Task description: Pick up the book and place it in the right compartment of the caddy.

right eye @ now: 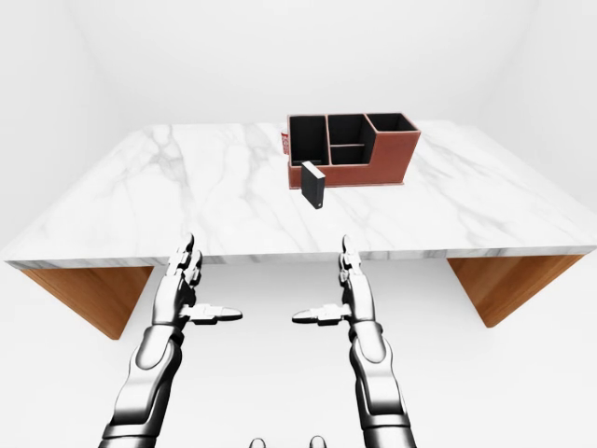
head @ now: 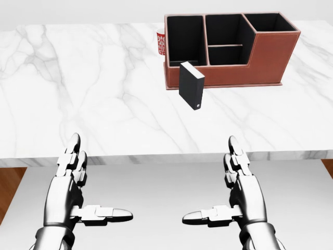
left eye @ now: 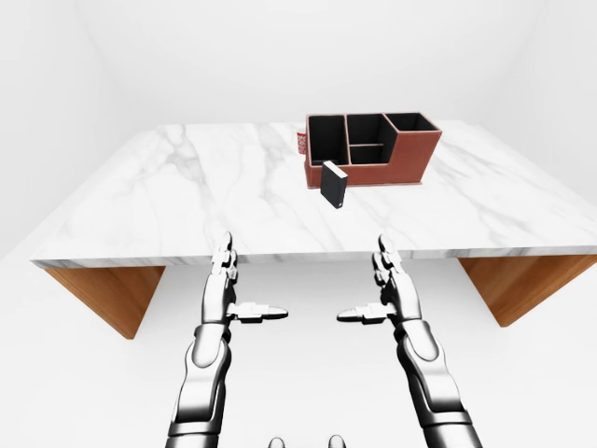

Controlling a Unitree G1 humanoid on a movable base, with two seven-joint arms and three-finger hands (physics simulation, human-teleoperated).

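A black book [head: 191,85] stands upright on the marble table [head: 78,94], just below the left end of the reddish-brown caddy [head: 265,60]. The caddy has black compartments, and its tall right compartment [head: 269,22] holds nothing. Both hands hover below the table's near edge, well short of the book. My left hand [head: 86,195] is open, fingers pointing up and thumb stretched right. My right hand [head: 223,195] is open too, mirrored, with its thumb stretched left. Neither hand holds anything.
A red patterned cup [head: 161,43] stands against the caddy's left wall. The table's near edge [head: 166,156] runs between the hands and the book. Wooden table supports [left eye: 103,294] show at both sides under the top.
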